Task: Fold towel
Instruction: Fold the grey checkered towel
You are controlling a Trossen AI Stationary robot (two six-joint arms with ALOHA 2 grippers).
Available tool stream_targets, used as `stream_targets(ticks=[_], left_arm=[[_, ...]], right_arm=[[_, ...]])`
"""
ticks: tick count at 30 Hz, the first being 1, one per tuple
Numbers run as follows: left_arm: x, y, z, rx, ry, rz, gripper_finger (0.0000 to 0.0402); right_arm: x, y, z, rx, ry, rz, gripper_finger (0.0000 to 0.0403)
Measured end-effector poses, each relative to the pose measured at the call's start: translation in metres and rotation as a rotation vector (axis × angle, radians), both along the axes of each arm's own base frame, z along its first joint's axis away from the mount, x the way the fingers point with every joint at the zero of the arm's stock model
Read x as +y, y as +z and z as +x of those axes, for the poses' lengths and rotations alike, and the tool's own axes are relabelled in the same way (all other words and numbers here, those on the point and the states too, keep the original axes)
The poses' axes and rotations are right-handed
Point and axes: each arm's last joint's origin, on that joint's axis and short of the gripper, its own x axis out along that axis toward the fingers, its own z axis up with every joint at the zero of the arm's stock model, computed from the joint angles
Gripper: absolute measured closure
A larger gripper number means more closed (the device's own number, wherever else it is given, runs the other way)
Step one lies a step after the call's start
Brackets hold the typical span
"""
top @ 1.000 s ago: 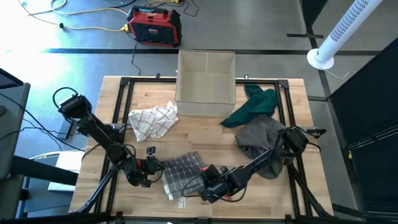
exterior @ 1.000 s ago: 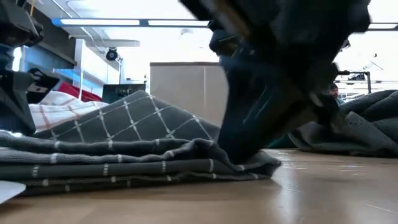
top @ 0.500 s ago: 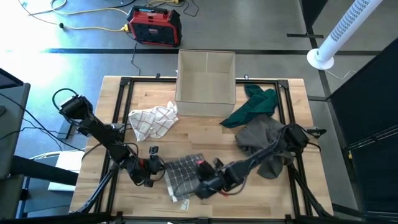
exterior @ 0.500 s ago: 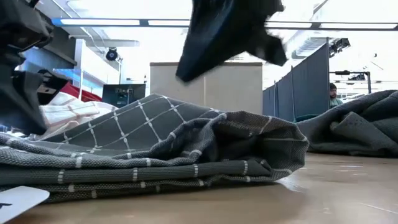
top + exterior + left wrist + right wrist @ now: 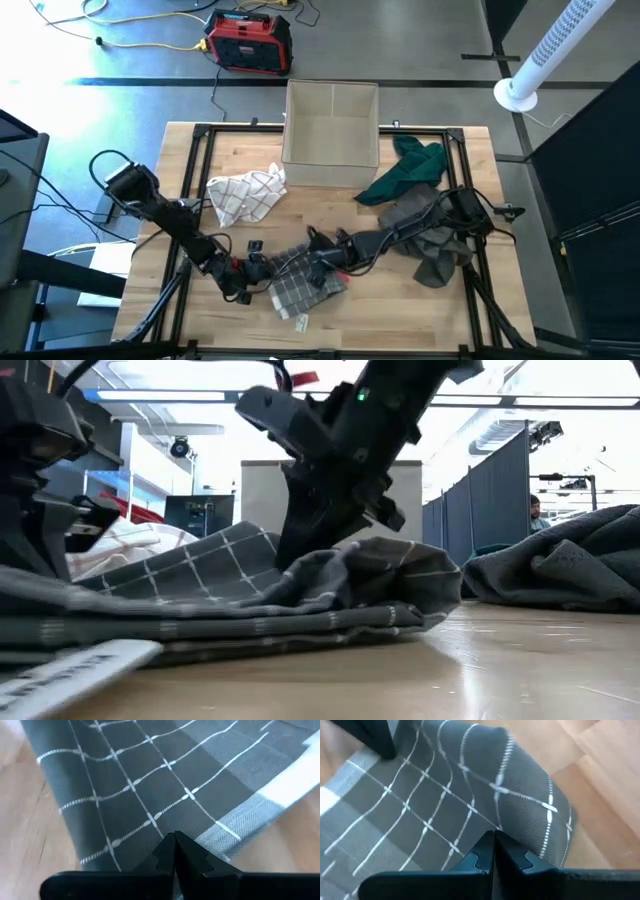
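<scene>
At the near edge of the worktop [image 5: 400, 310] sits the grey checked towel [image 5: 300, 282], bunched up with a white label sticking out of its front corner. Both arms are on it. The left end effector [image 5: 256, 267] has its fingers pinched tight on the towel's left edge, and the right end effector [image 5: 318, 254] is clamped shut on a fold along the far side, lifting the cloth into a hump right under it. So the towel lies basically between the two, gripped by both. Further back there's a white checked cloth [image 5: 245, 193] on the left, a grey blanket [image 5: 425, 225] and green cloth [image 5: 412, 168] on the right, then a beige box [image 5: 331, 122] at the far edge.
</scene>
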Motion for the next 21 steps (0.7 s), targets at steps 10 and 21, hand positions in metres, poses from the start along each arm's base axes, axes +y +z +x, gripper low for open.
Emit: stream_targets(ticks=[10, 21], left_arm=[[-0.001, -0.007, 0.004, 0.001, -0.011, -0.027, 0.0401], [0.004, 0.012, -0.002, 0.002, -0.053, -0.012, 0.0401]], right_arm=[[-0.017, -0.023, -0.012, 0.041, -0.083, 0.124, 0.0403], [-0.023, 0.018, -0.006, -0.022, -0.054, 0.019, 0.0403]])
